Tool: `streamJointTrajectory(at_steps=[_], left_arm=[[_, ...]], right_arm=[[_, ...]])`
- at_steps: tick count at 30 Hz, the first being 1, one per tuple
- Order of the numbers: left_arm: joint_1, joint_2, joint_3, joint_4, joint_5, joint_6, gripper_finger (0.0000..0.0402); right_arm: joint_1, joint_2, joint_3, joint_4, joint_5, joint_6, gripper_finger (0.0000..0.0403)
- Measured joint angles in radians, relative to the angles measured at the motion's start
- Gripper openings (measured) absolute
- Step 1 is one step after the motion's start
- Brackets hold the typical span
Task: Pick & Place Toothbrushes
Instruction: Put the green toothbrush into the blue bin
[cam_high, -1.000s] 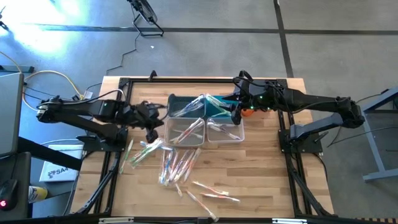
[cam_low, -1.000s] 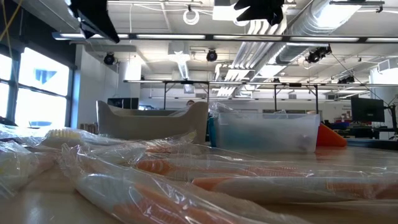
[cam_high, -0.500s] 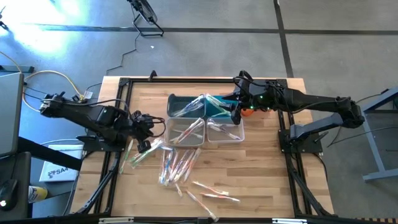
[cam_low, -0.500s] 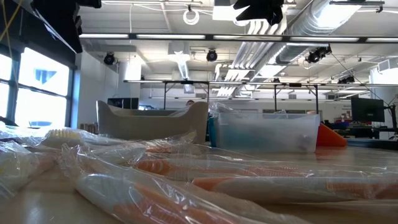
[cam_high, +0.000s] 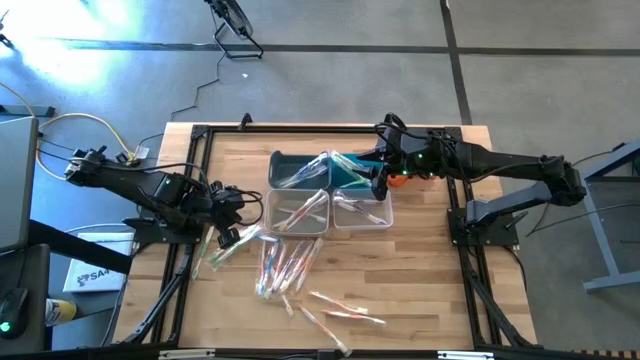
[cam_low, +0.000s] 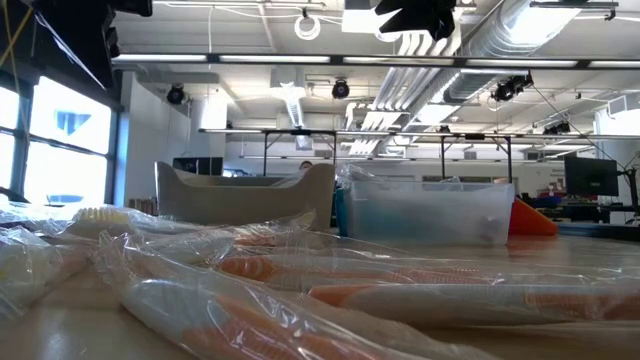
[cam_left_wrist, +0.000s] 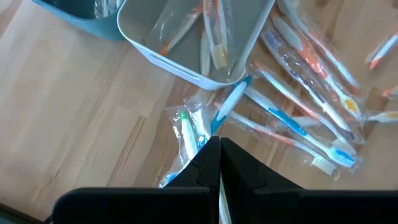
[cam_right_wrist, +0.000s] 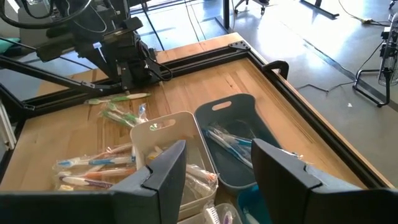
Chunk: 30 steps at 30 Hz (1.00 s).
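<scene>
Wrapped toothbrushes (cam_high: 285, 262) lie loose on the wooden table in front of the bins; a green and blue cluster (cam_left_wrist: 186, 127) lies at the left, and others (cam_high: 340, 312) lie nearer the front edge. More fill the low view (cam_low: 300, 290). My left gripper (cam_high: 228, 237) hangs above the left cluster, shut with nothing between its fingers (cam_left_wrist: 219, 155). My right gripper (cam_high: 378, 180) hovers open over the bins (cam_right_wrist: 214, 171), holding nothing. The right wrist view shows my left gripper (cam_right_wrist: 134, 62) across the table.
Four small bins stand in a block at the table's middle: a dark one (cam_high: 300, 168) and a teal one (cam_high: 350, 172) behind, a white one (cam_high: 297, 210) and a clear one (cam_high: 362, 212) in front, all holding toothbrushes. An orange cloth (cam_high: 398, 181) lies under my right arm.
My left gripper has swung away from the white bin's left side toward the table's near left, turning and tipping more steeply downward, and now hangs over the left cluster of toothbrushes. It has stayed shut. The toothbrushes lie as before.
</scene>
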Motion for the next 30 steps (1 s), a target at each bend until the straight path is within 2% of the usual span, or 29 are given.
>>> streamJointTrajectory(at_steps=[6, 17, 30], left_arm=[[0.000, 0.000, 0.000, -0.005, 0.000, 0.002, 0.0018], [0.000, 0.084, 0.001, 0.003, -0.011, 0.030, 0.0112], [0.000, 0.131, -0.011, -0.031, 0.028, 0.007, 0.0117]], right_arm=[[0.000, 0.000, 0.000, 0.000, 0.000, 0.002, 0.0173], [0.000, 0.000, 0.000, 0.001, 0.000, 0.001, 0.0173], [0.000, 0.000, 0.000, 0.001, 0.053, 0.000, 0.0173]])
